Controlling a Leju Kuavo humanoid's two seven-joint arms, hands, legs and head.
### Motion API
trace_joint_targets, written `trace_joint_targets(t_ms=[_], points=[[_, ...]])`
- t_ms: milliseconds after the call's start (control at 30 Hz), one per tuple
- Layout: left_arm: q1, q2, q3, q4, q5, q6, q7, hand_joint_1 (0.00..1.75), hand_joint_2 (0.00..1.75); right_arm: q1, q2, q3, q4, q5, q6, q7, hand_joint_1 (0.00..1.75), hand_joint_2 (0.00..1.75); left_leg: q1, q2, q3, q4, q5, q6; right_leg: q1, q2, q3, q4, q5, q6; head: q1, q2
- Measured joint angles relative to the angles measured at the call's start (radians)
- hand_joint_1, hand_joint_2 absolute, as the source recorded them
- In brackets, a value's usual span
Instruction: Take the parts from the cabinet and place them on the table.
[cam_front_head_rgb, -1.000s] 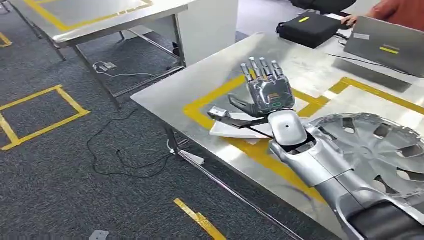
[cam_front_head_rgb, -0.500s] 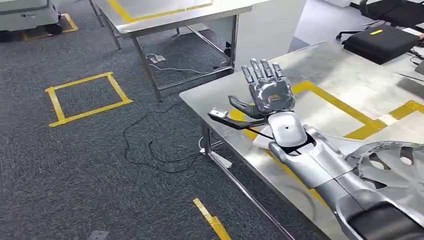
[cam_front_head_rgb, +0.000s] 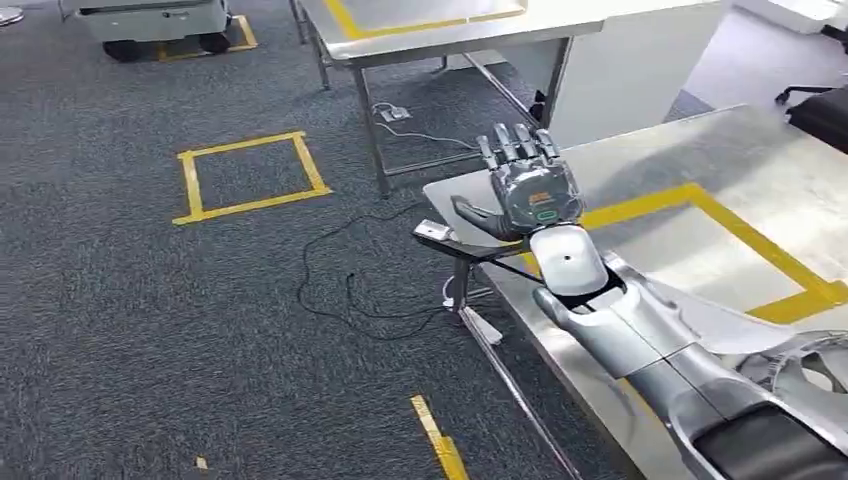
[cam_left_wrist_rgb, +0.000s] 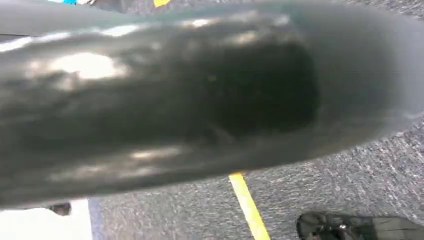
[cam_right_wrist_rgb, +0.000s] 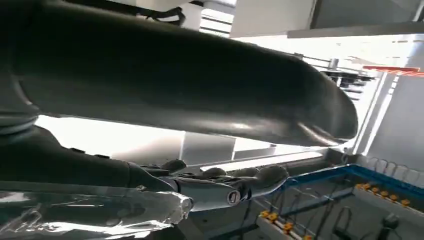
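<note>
No text, brand or number could be read anywhere. The back of the right hand (cam_front_head_rgb: 530, 190) carried a small green mark and an orange one, both too small to make out as letters.

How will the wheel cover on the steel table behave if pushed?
The wheel cover looks like a thin spoked shell, so it is probably light and a bit flexible. It lies flat on the smooth table, so it would likely slide, not roll.

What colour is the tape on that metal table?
Yellow tape on the shiny steel table; the head view shows it best.
</note>
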Motion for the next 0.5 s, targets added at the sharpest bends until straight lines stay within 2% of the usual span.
trace_joint_targets(t_ms=[67,100,133,167,200,233,267,300,333,367,400,433,467,500], points=[[0.001,0.0,0.0,0.0,0.0,0.0,-0.002,0.0,0.0,0.001,0.0,0.002,0.0,0.0,-0.002,0.0,0.0,0.0,-0.002,-0.023,-0.003,0.001,-0.003,0.006,0.0,-0.022,0.007,-0.005,-0.004,0.007,-0.001,0.0],[0.001,0.0,0.0,0.0,0.0,0.0,-0.002,0.0,0.0,0.0,0.001,0.002,0.0,0.0,-0.002,-0.001,0.0,0.0,-0.002,-0.038,-0.003,-0.002,-0.001,0.012,0.0,-0.035,0.012,-0.007,-0.007,0.012,-0.001,0.0],[0.003,0.002,0.0,0.0,0.0,0.0,-0.002,0.0,0.0,0.0,0.0,0.001,-0.002,0.0,-0.001,-0.001,0.0,0.0,0.007,-0.049,0.003,-0.01,0.003,0.019,-0.007,-0.01,0.001,0.001,-0.022,0.022,-0.002,0.0],[0.002,0.001,0.0,0.0,0.0,0.0,-0.002,0.0,0.0,-0.002,0.0,0.001,-0.003,0.0,-0.002,-0.001,0.0,0.0,0.008,-0.06,0.004,-0.01,0.003,0.024,-0.01,0.047,-0.008,0.036,-0.044,0.023,0.003,0.0],[-0.001,0.001,0.0,0.0,0.0,0.0,-0.002,0.0,0.0,-0.002,0.0,0.0,-0.003,0.0,-0.002,-0.001,0.0,0.0,0.009,-0.071,0.004,-0.01,0.003,0.028,-0.011,0.077,-0.043,0.108,-0.077,0.023,0.006,0.0],[-0.004,0.001,0.0,0.0,0.0,0.0,-0.002,0.0,0.0,0.001,-0.002,0.0,-0.002,0.0,-0.002,-0.003,0.0,0.0,0.009,-0.084,0.004,-0.01,0.002,0.03,-0.011,0.089,-0.089,0.197,-0.114,0.025,0.006,0.0],[-0.005,0.001,0.0,0.0,0.0,0.0,-0.002,0.0,0.0,0.005,-0.002,0.0,-0.002,0.0,-0.002,-0.003,0.0,0.0,0.008,-0.099,0.004,-0.01,0.001,0.03,-0.011,0.092,-0.132,0.273,-0.141,0.026,0.007,0.0],[-0.004,0.001,0.0,0.0,0.0,-0.001,-0.002,0.0,0.0,0.01,-0.002,0.0,-0.002,0.0,-0.002,-0.003,0.0,0.0,0.008,-0.113,0.004,-0.01,0.001,0.031,-0.011,0.093,-0.162,0.318,-0.146,0.027,0.006,0.0],[-0.003,0.001,0.0,0.0,0.0,-0.003,-0.002,0.0,0.0,0.013,-0.002,0.001,-0.002,0.0,-0.002,-0.003,0.0,0.0,0.008,-0.129,0.005,-0.01,0.001,0.031,-0.011,0.093,-0.171,0.314,-0.125,0.026,0.006,0.0],[-0.002,0.0,0.0,0.0,0.0,-0.003,-0.002,0.0,0.0,0.012,-0.002,0.001,-0.002,0.0,-0.002,-0.003,0.0,0.0,0.009,-0.146,0.006,-0.009,0.001,0.03,-0.011,0.094,-0.157,0.265,-0.082,0.025,0.007,0.0],[-0.002,-0.001,0.0,0.0,0.0,-0.003,-0.002,0.0,0.0,0.009,-0.003,0.0,-0.002,0.0,-0.002,-0.003,0.0,0.0,0.009,-0.161,0.008,-0.009,0.0,0.029,-0.013,0.099,-0.124,0.182,-0.027,0.023,0.007,0.0],[-0.002,-0.002,0.0,0.0,0.0,-0.003,-0.002,0.0,0.0,0.006,-0.003,0.0,-0.002,0.0,-0.002,-0.003,0.0,0.0,0.01,-0.176,0.01,-0.008,-0.002,0.025,-0.017,0.118,-0.086,0.092,0.023,0.022,0.007,0.0],[-0.001,-0.003,0.0,0.0,0.0,-0.003,-0.002,0.0,0.0,0.005,-0.003,0.0,-0.001,0.0,-0.002,-0.003,0.0,0.0,0.012,-0.187,0.008,-0.007,-0.004,0.021,-0.024,0.177,-0.061,0.034,0.034,0.021,0.005,0.0],[-0.004,-0.002,0.0,0.0,0.0,-0.003,-0.002,0.0,0.0,0.005,-0.003,0.0,-0.001,0.0,-0.002,-0.004,0.0,0.0,0.008,-0.198,0.0,0.0,-0.002,0.013,-0.032,0.2,-0.043,0.013,0.03,0.023,0.006,0.0]])
